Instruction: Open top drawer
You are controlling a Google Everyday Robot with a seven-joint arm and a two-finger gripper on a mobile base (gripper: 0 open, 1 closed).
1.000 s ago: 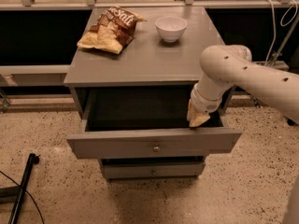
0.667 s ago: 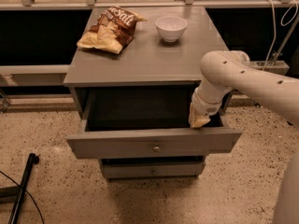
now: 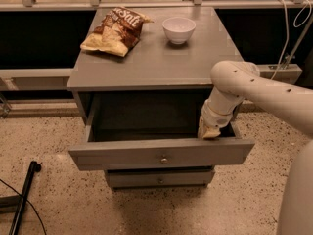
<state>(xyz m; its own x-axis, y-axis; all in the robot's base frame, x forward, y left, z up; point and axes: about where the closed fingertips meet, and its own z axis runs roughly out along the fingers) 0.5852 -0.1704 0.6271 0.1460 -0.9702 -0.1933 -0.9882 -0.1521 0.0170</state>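
Beneath the grey cabinet's surface [image 3: 161,65], the top drawer [image 3: 122,156] stands pulled well out toward the camera, with one small round brass knob [image 3: 164,159] at the middle of its long flat front panel. The gripper [image 3: 210,131] reaches down into the drawer's right front corner, its tan tip just behind the front panel (whether it is spread or closed cannot be told from this angle). The white arm [image 3: 259,89] comes in from the right and bends down past the cabinet's right edge. On the surface lie a chip bag [image 3: 116,31] at the back left and a white bowl [image 3: 178,29] beside it, both well apart from the gripper. Under the open drawer a lower grey drawer [image 3: 146,178] sits closed. A black pole [image 3: 22,199] lies on the speckled floor [image 3: 73,204] at lower left.
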